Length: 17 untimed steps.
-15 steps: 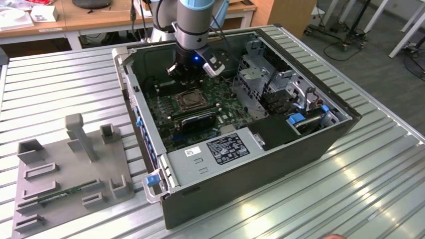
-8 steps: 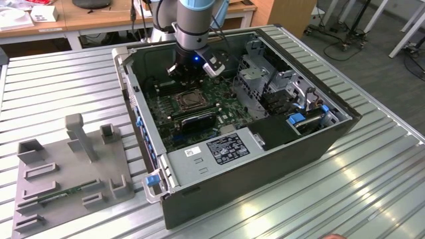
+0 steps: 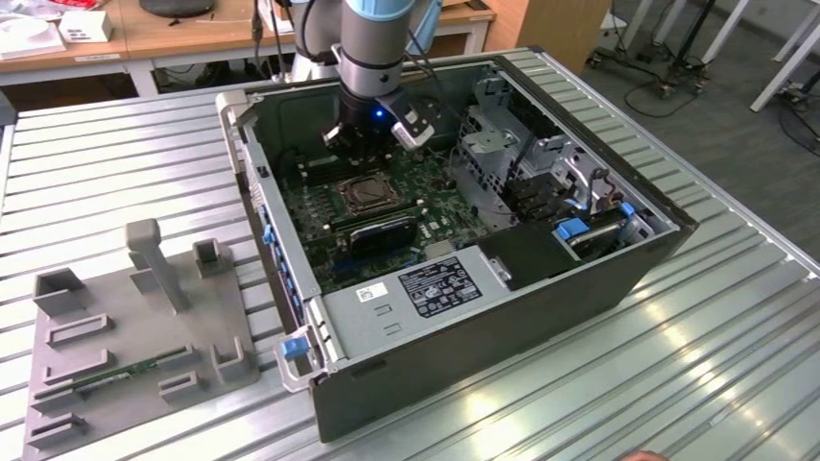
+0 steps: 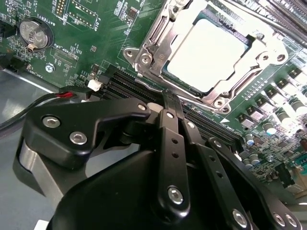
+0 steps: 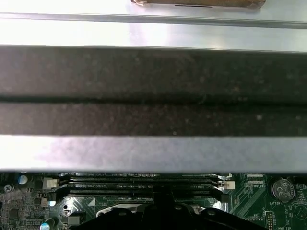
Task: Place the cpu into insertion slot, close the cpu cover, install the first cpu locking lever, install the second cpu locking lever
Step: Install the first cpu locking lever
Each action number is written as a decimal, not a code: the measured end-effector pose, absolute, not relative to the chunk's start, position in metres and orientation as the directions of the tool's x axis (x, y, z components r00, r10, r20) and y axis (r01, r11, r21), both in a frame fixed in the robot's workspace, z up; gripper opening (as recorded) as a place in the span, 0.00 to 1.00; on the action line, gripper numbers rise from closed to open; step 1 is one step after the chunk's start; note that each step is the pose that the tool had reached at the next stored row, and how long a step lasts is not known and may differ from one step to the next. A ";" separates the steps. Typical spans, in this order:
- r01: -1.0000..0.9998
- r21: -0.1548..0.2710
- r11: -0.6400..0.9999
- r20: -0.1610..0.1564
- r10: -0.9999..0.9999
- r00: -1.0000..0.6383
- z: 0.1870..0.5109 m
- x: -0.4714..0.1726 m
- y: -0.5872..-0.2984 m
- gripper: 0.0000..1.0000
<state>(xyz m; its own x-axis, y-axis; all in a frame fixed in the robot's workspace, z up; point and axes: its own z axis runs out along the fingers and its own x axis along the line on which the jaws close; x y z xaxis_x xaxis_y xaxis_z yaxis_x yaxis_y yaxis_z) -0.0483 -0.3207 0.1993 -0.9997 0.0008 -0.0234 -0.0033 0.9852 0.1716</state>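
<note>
Nearest: the gripper [image 4: 171, 101], black fingers drawn together with nothing seen between them. Its tips are over the memory slots [image 4: 139, 86], just beside one edge of the cpu cover [image 4: 153, 48]. The cpu cover lies flat over the insertion slot [image 4: 229, 26]. The cpu [image 4: 206, 55] is seated in that slot and shows through the cover's window. The green board [image 4: 72, 52] carries all of these inside the open computer case [image 3: 513, 317]. A coin battery [image 4: 34, 32] sits toward one board edge.

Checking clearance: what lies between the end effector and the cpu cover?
In the second wrist view, long black memory slots run between the end effector and the cpu cover.
</note>
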 end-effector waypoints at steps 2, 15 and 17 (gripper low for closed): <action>-0.003 0.168 0.986 -0.023 0.001 -1.000 0.199 -0.048 -0.321 0.11; -0.003 0.152 0.988 -0.023 0.000 -1.000 0.196 -0.048 -0.321 0.11; -0.003 0.152 0.988 -0.023 0.000 -1.000 0.196 -0.048 -0.321 0.11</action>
